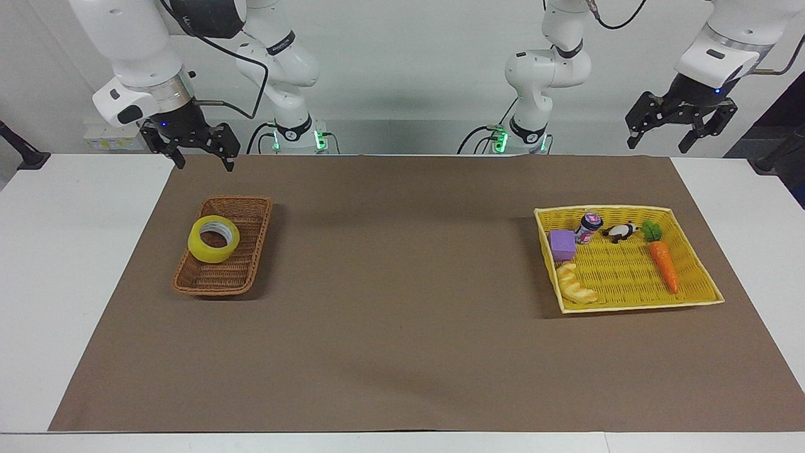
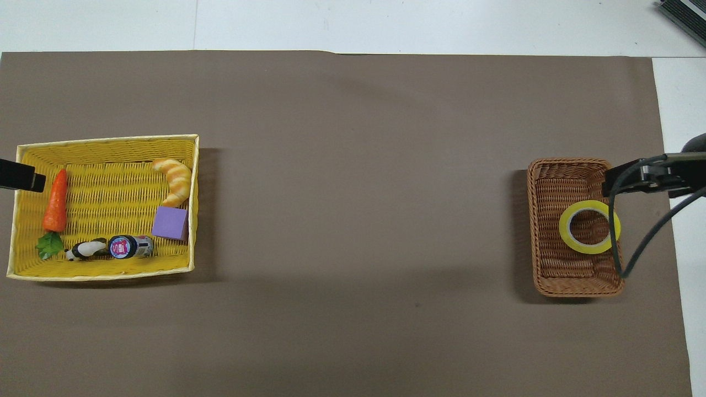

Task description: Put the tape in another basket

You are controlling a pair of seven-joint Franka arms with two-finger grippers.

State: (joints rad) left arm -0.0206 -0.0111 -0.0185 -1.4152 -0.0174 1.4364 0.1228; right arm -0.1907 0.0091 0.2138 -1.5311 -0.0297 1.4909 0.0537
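Tape (image 1: 214, 239) sits in the brown basket (image 1: 242, 277), leaning on its wall toward the right arm's end. Right gripper (image 1: 192, 148) hangs open & empty above the mat edge at the basket's 12 o'clock in facing view; left gripper (image 1: 681, 124) waits open, nothing held. Looks done, so best just keep right arm high w/o brushing the rim

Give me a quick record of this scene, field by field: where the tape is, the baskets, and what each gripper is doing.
tape: lying in the brown basket, nothing touching it
yellow basket: at the left arm's end, holds a carrot, croissant, purple block, bottle and a panda toy
right gripper: raised, jaws open, empty
left gripper: raised, waiting, open, empty
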